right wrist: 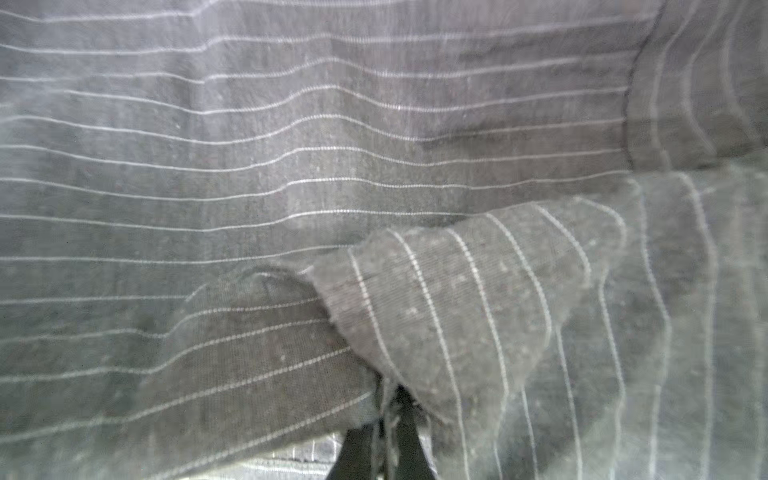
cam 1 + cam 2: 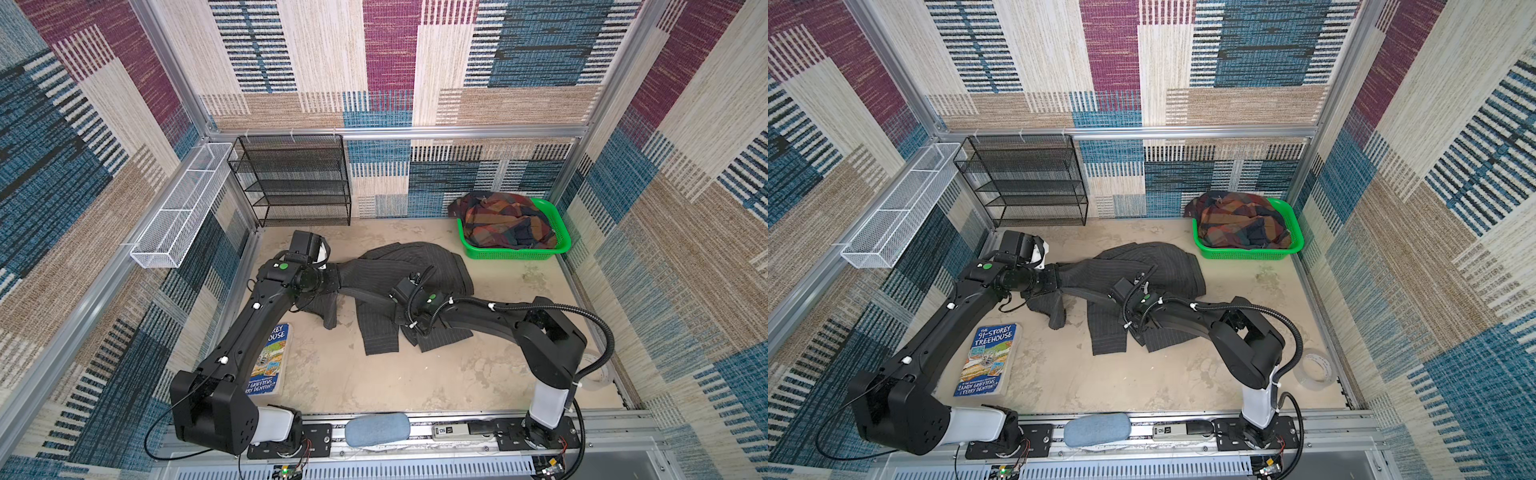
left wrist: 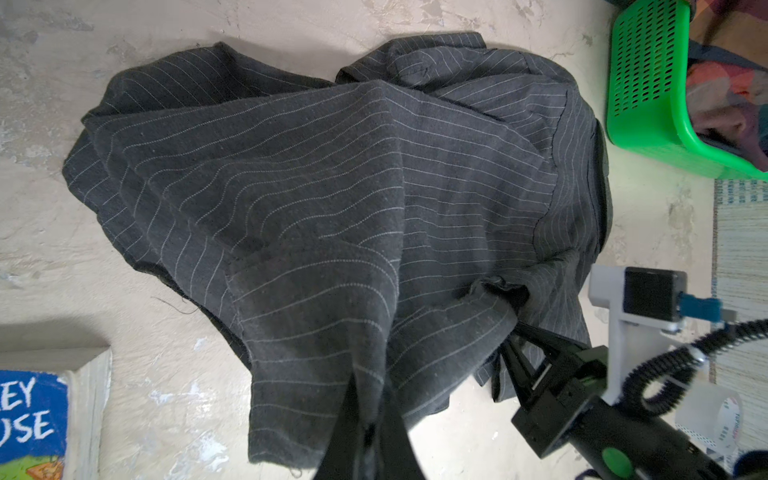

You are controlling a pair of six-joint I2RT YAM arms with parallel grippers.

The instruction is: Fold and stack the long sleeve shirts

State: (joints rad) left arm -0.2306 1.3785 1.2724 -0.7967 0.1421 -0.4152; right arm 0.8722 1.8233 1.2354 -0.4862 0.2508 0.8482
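The left arm (image 2: pixel 245 328) and right arm (image 2: pixel 490 320) are matte black, each with a white base sleeve (image 2: pixel 272 424) and small white clips (image 2: pixel 256 305). A green dot (image 2: pixel 284 266) sits behind each pair of slim black jaws. A ribbed black cable (image 2: pixel 611 340) loops along the right arm. Behind its jaws a grey bracket (image 3: pixel 611 299) bears a black camera (image 3: pixel 648 295) with a blue plug (image 3: pixel 700 309).

The table (image 2: pixel 374 386) has a mottled beige top. A grey pinstriped shirt (image 2: pixel 432 262) lies crumpled near its middle. A book (image 2: pixel 988 361) lies flat at front left, a green basket (image 2: pixel 515 252) stands at back right, a black mesh rack (image 2: pixel 299 183) stands against the back wall, and a roll of tape (image 2: pixel 1316 370) sits by the right edge.
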